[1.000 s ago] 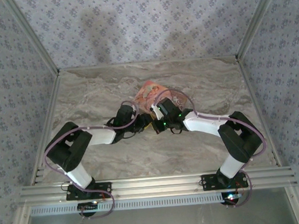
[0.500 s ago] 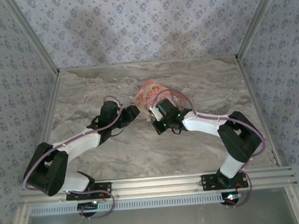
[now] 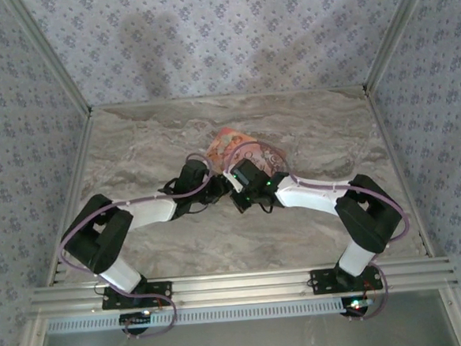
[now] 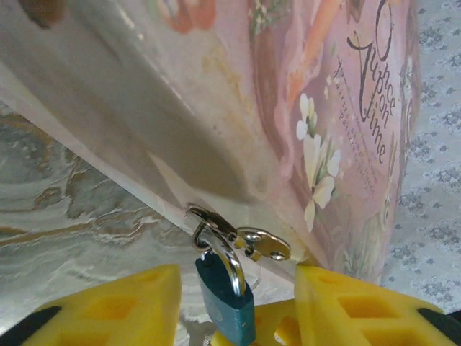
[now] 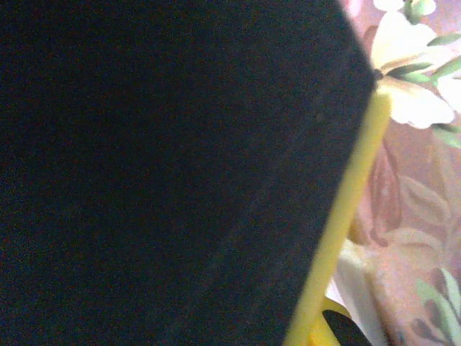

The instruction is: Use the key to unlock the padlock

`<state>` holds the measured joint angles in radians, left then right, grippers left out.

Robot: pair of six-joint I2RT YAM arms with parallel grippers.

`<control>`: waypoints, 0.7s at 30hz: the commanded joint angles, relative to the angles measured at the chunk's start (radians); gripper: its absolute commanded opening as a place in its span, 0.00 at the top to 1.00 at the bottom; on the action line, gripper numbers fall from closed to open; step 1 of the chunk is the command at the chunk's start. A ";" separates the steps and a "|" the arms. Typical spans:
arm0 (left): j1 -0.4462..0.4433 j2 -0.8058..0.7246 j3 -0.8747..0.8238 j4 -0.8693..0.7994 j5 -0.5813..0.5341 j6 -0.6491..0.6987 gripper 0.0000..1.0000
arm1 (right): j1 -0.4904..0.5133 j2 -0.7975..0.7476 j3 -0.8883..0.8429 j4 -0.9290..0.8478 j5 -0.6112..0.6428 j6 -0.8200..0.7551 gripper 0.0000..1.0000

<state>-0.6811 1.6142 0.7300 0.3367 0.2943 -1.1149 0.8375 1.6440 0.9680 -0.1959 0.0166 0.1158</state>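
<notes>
Marbled tabletop (image 4: 65, 209) runs under a flat pink pouch (image 4: 310, 108), which spreads across the upper part of my left wrist view. At the lower middle of that frame the padlock (image 4: 226, 306) is hooked by its shackle (image 4: 229, 261) through the silvery zip ring (image 4: 209, 220) on the pouch's edge, its blue body toward the bottom edge. My left gripper (image 4: 238, 277) has its yellow fingers (image 4: 130, 306) spread to either side of the lock, with a sliver of gap on both sides, so I am bracketing it, not pinching it.

In the centre of the top frame, my right gripper (image 3: 236, 193) sits just beside the left one at the pouch's near edge. Its jaws are pressed together, but a dark shape blocks its wrist view and I cannot tell whether the key is between them.

As I judge it, little is done: the shackle looks seated in the body, so the lock reads as locked. Steadying the body, entering the key and turning it are all left.
</notes>
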 commanded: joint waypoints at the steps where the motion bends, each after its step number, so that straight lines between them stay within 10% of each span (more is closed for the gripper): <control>1: -0.009 0.031 0.028 0.029 -0.008 -0.021 0.62 | 0.015 -0.011 0.032 -0.002 0.006 0.002 1.00; 16: -0.016 0.132 0.047 0.056 -0.006 -0.042 0.84 | 0.051 -0.055 0.011 0.037 0.034 -0.031 0.97; 21: -0.015 0.162 0.048 0.077 0.006 -0.046 1.00 | 0.045 -0.070 0.001 0.031 0.031 -0.025 0.76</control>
<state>-0.6888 1.7248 0.7700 0.4324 0.3244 -1.1645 0.8497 1.6352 0.9623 -0.2104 0.1192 0.0982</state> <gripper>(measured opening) 0.040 0.213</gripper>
